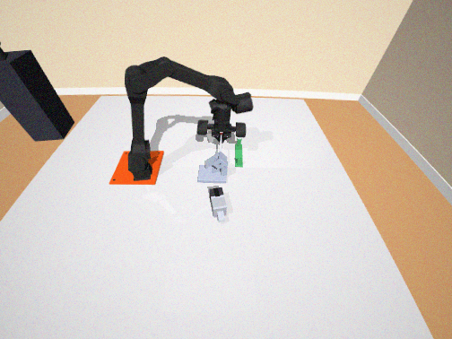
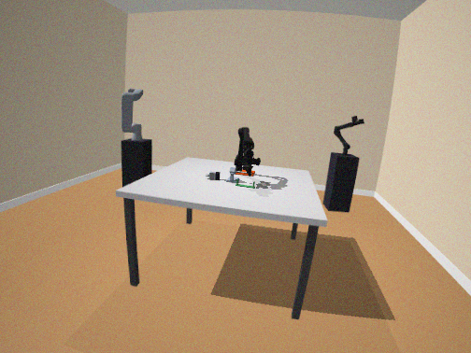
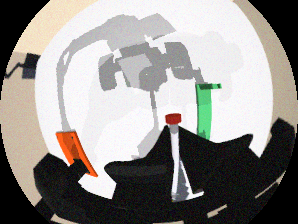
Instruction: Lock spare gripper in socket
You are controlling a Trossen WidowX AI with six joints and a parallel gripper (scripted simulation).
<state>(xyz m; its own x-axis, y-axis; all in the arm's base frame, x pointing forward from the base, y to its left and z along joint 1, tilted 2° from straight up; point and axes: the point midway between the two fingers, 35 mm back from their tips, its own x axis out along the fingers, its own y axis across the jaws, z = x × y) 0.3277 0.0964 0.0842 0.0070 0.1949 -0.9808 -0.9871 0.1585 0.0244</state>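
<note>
My gripper (image 1: 221, 133) (image 3: 169, 127) is shut on the lock pin (image 1: 221, 143) (image 3: 173, 120), a thin white rod with a red head. It holds the pin level, just behind the grey mount (image 1: 213, 170) with its socket. The pin's front end is close to the mount; I cannot tell whether they touch. The spare gripper (image 1: 217, 203), white and grey with a dark end, lies flat on the table in front of the mount. In the wrist view my fingers hide the mount.
A green strip (image 1: 239, 154) (image 3: 205, 111) lies on the table just right of the mount. The arm's orange base plate (image 1: 120, 172) (image 3: 75, 151) is to the left. Dark pedestals stand beside the white table (image 1: 291, 233) (image 2: 196, 193).
</note>
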